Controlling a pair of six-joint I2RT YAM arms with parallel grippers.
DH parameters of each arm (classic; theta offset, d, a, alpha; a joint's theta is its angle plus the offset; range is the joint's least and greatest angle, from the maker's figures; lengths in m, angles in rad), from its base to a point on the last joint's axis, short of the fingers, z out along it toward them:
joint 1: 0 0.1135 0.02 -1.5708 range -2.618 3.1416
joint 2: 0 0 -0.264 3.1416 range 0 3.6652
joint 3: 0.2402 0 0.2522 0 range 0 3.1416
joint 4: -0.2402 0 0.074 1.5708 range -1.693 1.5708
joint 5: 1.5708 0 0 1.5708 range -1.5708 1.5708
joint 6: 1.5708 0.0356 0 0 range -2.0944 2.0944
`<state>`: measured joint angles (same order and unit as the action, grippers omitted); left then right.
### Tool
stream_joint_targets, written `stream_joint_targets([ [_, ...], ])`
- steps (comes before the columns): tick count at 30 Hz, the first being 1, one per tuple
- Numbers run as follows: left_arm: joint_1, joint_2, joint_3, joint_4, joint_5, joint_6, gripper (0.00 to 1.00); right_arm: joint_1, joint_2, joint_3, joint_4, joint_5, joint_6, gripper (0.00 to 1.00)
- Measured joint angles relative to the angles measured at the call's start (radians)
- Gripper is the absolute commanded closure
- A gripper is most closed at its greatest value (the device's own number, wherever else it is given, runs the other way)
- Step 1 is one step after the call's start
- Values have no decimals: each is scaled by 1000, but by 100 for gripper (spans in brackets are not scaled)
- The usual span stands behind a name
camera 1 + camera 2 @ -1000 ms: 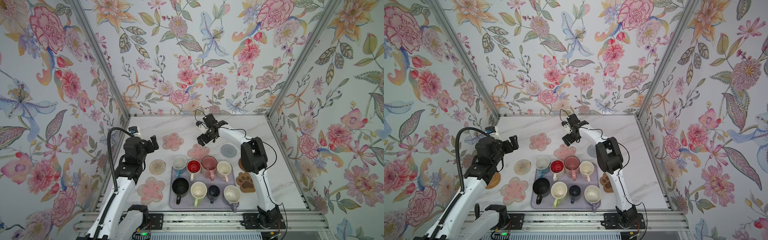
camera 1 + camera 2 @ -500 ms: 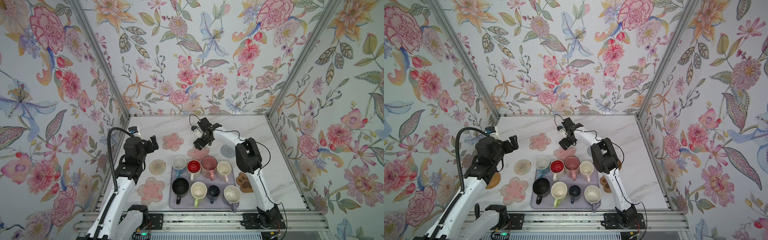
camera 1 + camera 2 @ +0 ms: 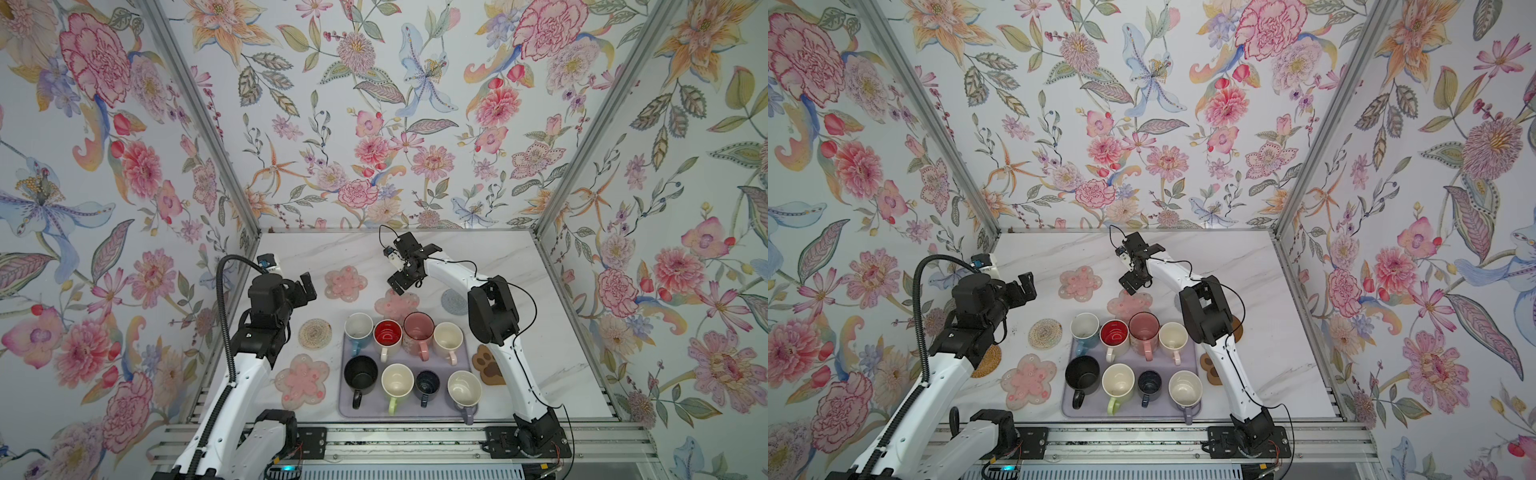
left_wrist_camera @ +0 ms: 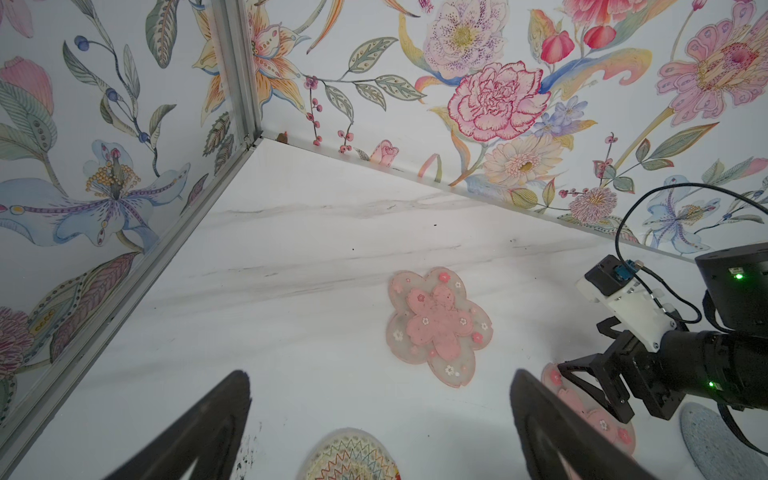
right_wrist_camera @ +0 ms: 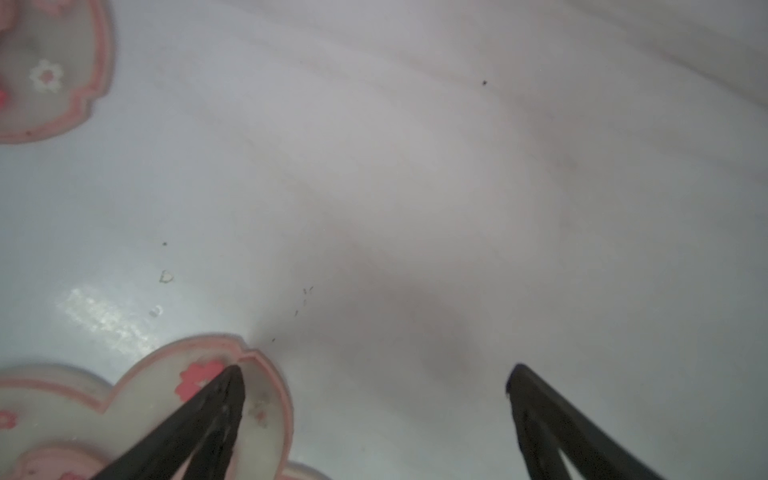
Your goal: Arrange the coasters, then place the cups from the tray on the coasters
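Eight cups stand in two rows on the lavender tray [image 3: 343, 409], among them a black cup [image 3: 360, 374] and a red-inside cup [image 3: 387, 334]. Around it lie coasters: pink flowers [image 3: 345, 282] [image 3: 302, 380], a third pink flower [image 3: 397, 303] just behind the tray, a beige woven round [image 3: 314, 332], a grey-blue round [image 3: 453, 298], a paw-print [image 3: 488, 363] and a tan round [image 3: 986, 361]. My right gripper [image 3: 413, 270] [image 5: 374, 374] is open and low, one finger [image 5: 216, 407] over a petal of that third flower [image 5: 137, 399]. My left gripper [image 3: 303, 289] [image 4: 380, 376] hangs open and empty.
The right arm's elbow [image 3: 492, 311] stands over the table right of the tray and covers part of a brown disc [image 3: 1237, 328]. Floral walls close in the marble table [image 3: 478, 257] on three sides.
My right gripper has swung left and come down to the far edge of the pink flower coaster behind the tray. The left arm has not moved.
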<state>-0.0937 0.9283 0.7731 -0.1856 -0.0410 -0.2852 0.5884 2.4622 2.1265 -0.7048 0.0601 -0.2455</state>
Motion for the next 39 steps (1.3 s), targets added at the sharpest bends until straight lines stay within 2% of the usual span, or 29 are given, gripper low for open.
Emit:
stream_joint_targets([
  [19,0,25,0,-17,-19,7,1,-32,154,253,-7,39,72,1],
  [31,0,60,0,-24,-19,7,1,-98,264,422,13,38,153,1],
  [39,0,76,0,-42,-16,6,1,-169,274,451,29,35,222,1],
])
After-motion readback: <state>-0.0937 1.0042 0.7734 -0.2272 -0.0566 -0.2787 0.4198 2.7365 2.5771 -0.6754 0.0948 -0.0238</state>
